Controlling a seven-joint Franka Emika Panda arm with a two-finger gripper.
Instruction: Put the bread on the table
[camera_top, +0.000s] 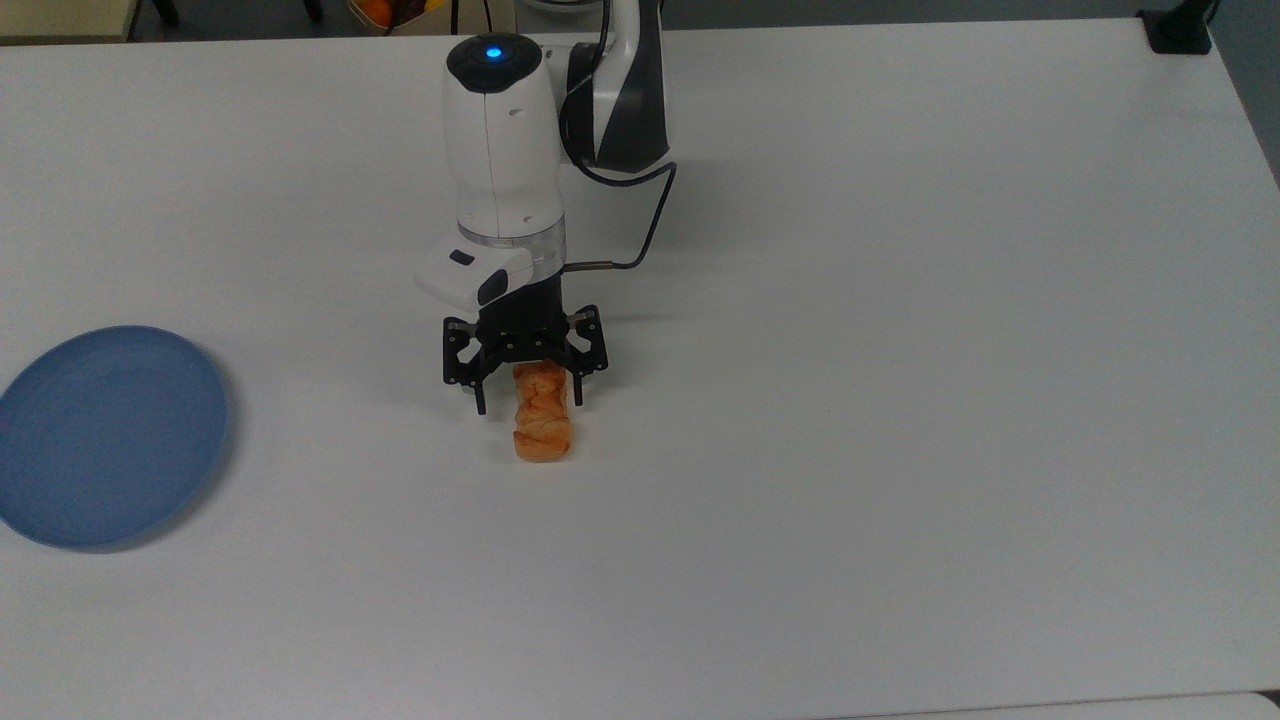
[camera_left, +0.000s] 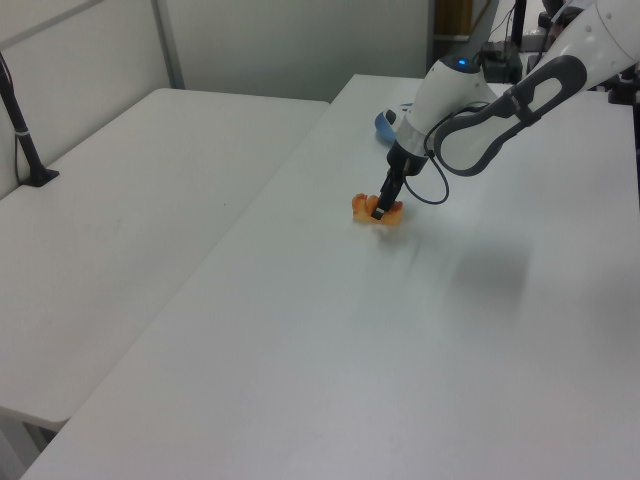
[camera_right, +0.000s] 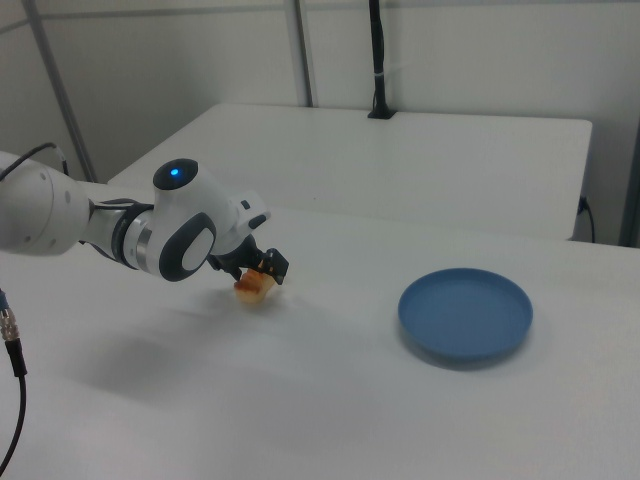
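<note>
The bread (camera_top: 541, 419) lies flat near the middle of the white table (camera_top: 900, 400), far from the blue plate (camera_top: 105, 435) by the edge, and the gripper (camera_top: 528, 405) stands spread open around it, so it looks let go.

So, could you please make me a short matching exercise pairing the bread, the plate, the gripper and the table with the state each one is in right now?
Things:
1. bread
2. blue plate
3. gripper
4. table

States:
A. open, fingers either side of the pastry
B. bare, at the top view's left edge
C. lying on the white surface
D. white, bearing both the pastry and the dish

Pairs: 1-C, 2-B, 3-A, 4-D
</note>
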